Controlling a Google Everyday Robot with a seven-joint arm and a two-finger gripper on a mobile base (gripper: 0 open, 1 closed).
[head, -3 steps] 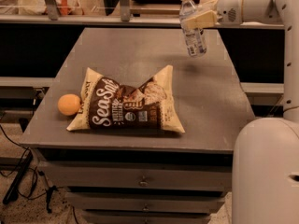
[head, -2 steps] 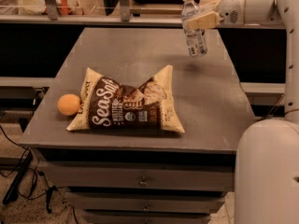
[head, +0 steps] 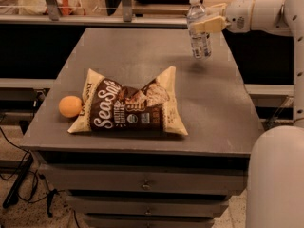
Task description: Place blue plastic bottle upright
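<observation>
The blue plastic bottle is a small clear bottle with a white cap and a pale label. It hangs nearly upright, cap up, above the far right part of the grey table. My gripper comes in from the right on a white arm and is shut on the bottle's upper half. The bottle's base is just above the table surface, with its shadow below it.
A brown and cream chip bag lies flat in the middle front of the table. An orange ball sits at its left end near the table's left edge. The robot's white base fills the lower right. Drawers are below the tabletop.
The gripper and bottle have barely moved between the earlier frames and now; the bottle stays held nearly upright. The bag and the ball have not moved.
</observation>
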